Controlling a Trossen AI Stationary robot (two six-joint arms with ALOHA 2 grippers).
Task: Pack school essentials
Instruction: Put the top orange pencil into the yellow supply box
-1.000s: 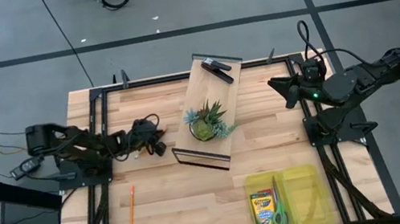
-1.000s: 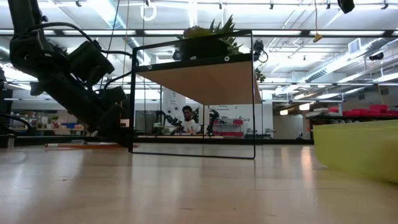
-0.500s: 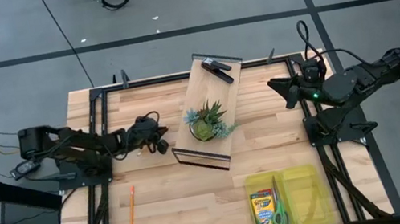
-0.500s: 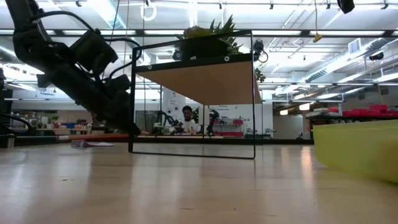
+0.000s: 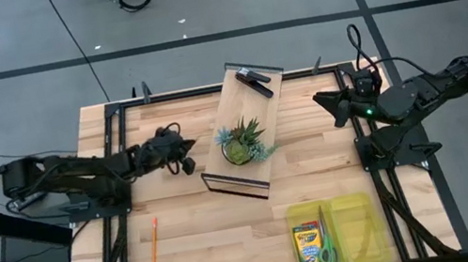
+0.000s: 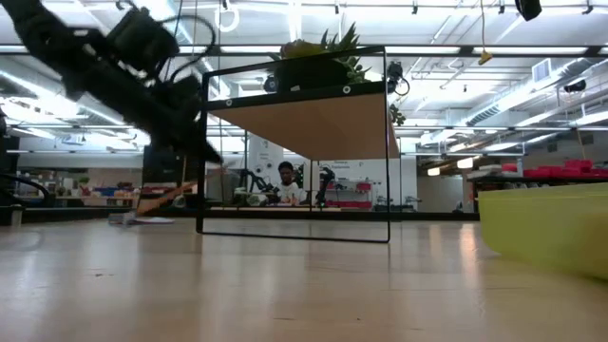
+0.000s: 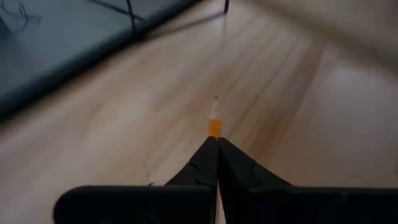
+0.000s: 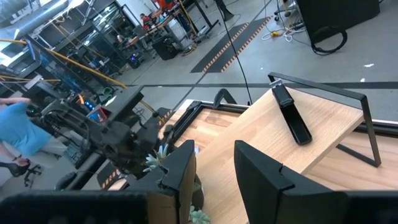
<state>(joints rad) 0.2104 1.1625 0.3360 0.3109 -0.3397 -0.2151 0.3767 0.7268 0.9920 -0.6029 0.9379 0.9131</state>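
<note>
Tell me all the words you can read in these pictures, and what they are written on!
No words can be read here.
Crayon box in the yellow bin: it has printing on its front, but too small to read.
Signs and banners in the room behind the table, low view: too blurred to read.
Shelf stand, potted plant, pencil: no writing shows.

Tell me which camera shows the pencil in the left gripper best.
The left wrist view: the pencil pokes out between the left gripper's shut fingers. The low view shows an orange streak; the high view hides it.
</note>
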